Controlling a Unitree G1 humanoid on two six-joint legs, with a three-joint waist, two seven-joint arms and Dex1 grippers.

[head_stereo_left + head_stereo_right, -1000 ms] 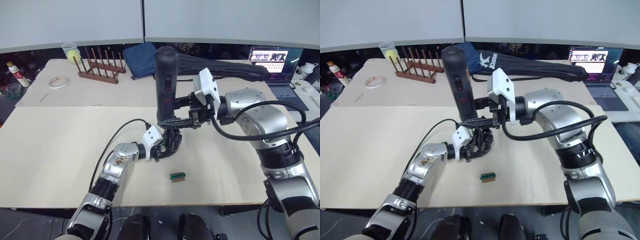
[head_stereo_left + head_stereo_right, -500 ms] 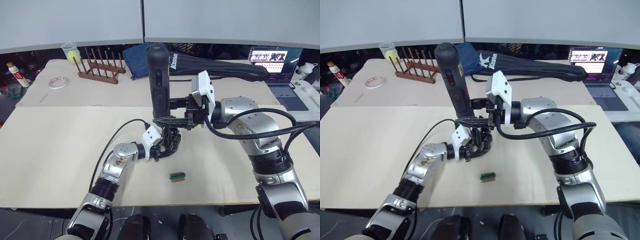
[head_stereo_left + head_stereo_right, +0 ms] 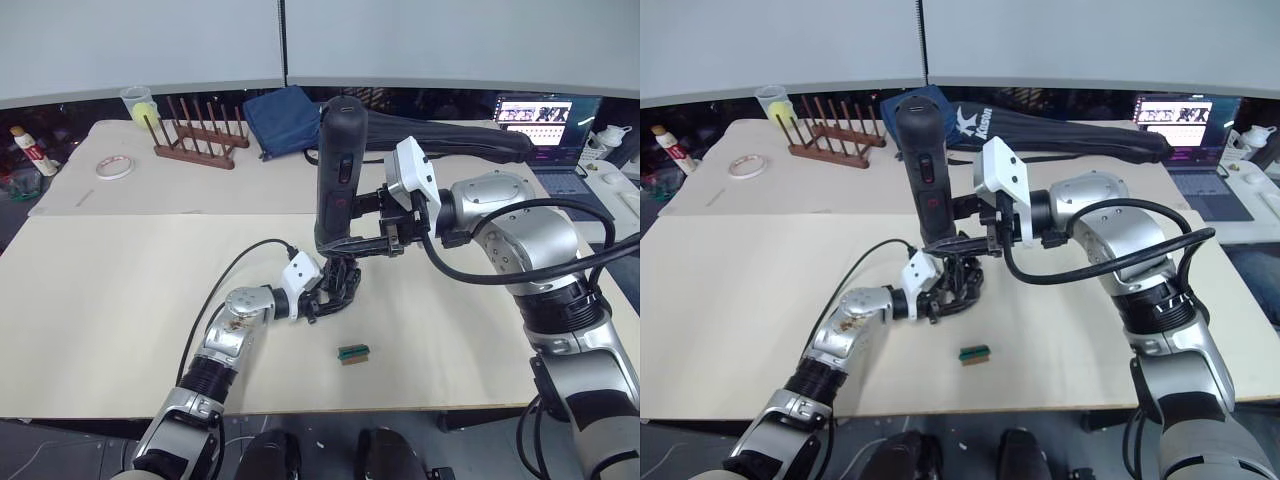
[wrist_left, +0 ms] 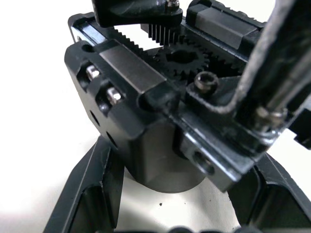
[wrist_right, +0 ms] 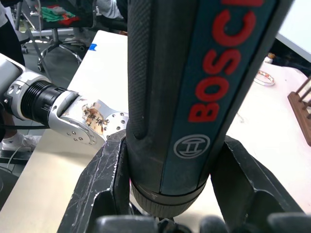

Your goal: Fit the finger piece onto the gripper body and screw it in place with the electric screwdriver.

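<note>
Black electric screwdriver (image 3: pixel 337 170) upright, clamped in right hand (image 3: pixel 372 222) — left hand (image 3: pixel 322 297) pinching gripper body (image 3: pixel 343 280).

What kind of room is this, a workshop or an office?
Probably a lab or office workbench: a paper-covered table, an open laptop at its far right corner, and a screwdriver held over a small gripper body.

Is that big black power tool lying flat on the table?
No, the electric screwdriver stands nearly upright, clamped in the right gripper above the gripper body that the left gripper holds.
</note>
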